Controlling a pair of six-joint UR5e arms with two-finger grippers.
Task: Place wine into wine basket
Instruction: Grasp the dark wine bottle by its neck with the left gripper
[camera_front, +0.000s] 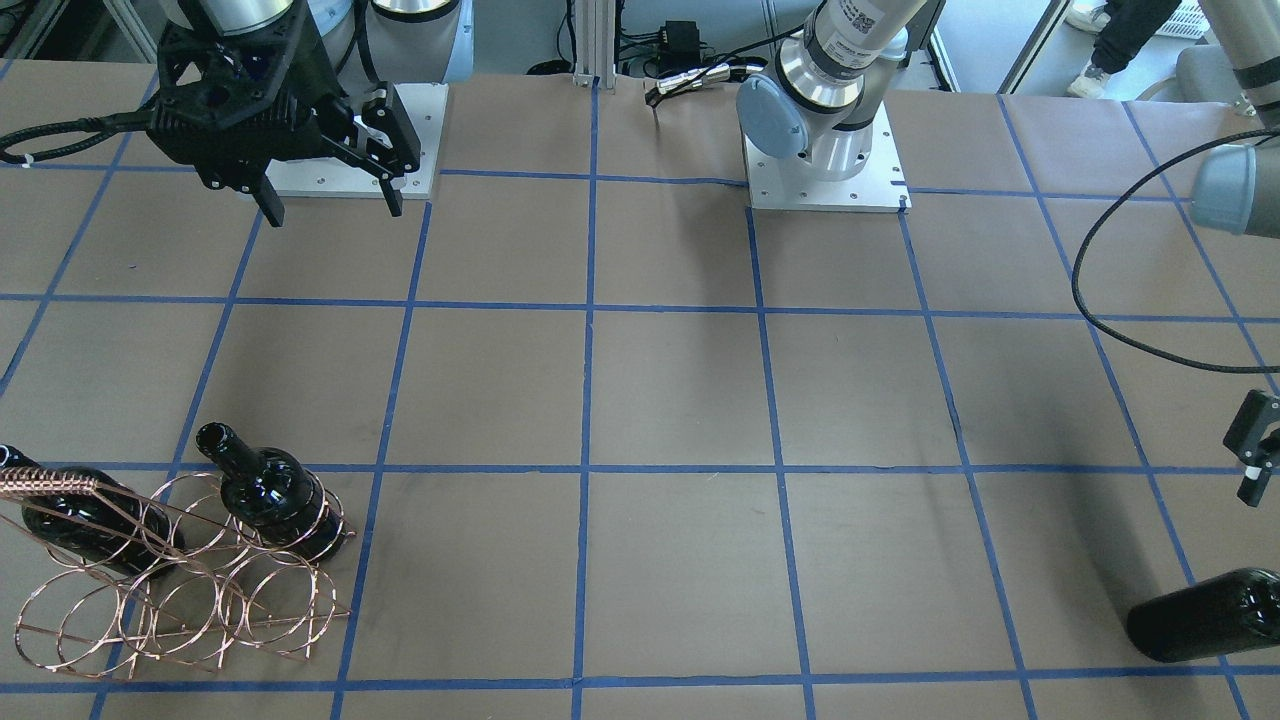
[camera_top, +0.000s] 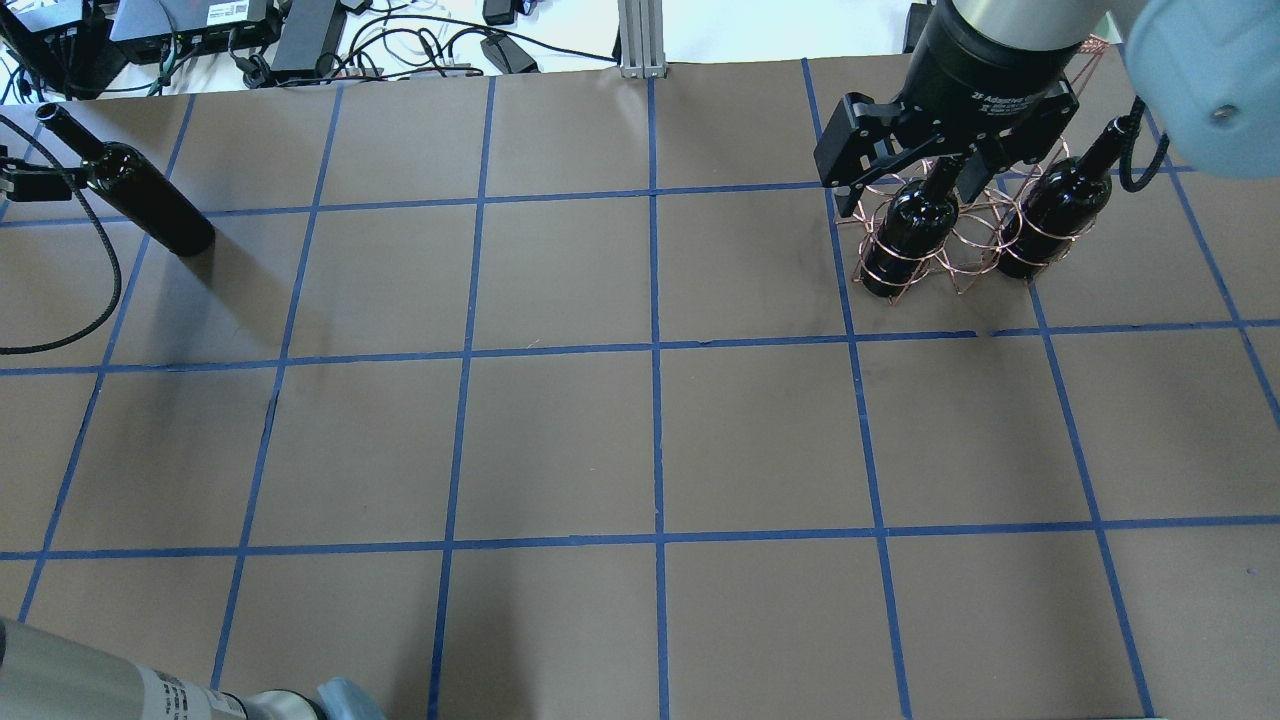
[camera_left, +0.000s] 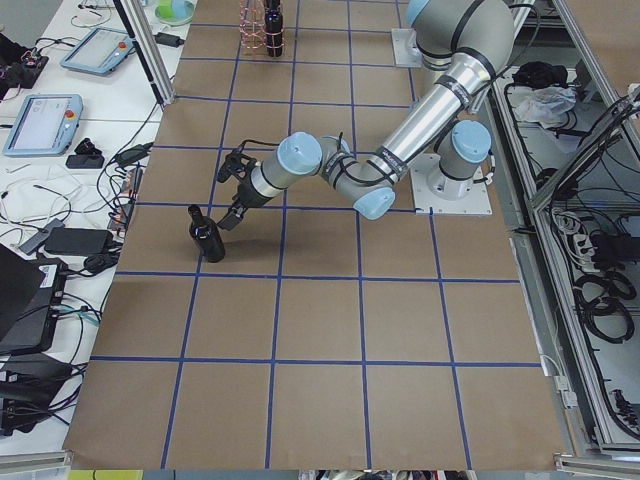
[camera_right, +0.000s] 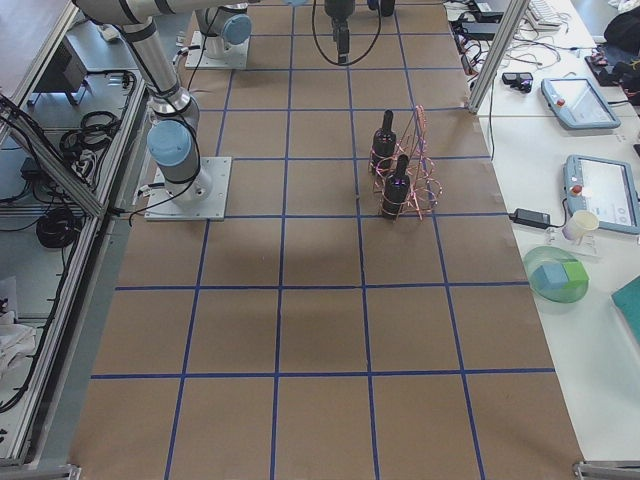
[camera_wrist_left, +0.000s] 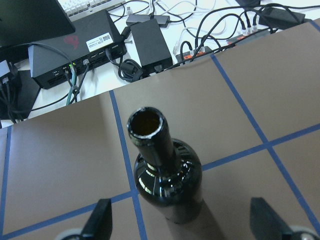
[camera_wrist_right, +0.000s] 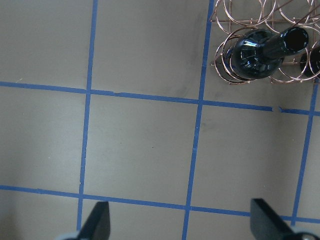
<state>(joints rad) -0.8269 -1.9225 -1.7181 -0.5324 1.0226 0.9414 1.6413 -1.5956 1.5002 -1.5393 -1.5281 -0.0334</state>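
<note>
Wine bottle (camera_wrist_left: 167, 175), upright by the worktop's (camera_top: 560, 440) far left corner; my left tool (camera_wrist_left: 182, 215) released beside it, so off-centre closing could topple it.

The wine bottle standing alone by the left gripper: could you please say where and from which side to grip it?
I would grip the wine bottle at its slim neck under the rimmed mouth, coming down from above. It stands upright, the open left gripper flanks it, and the rim should resist slipping.
</note>
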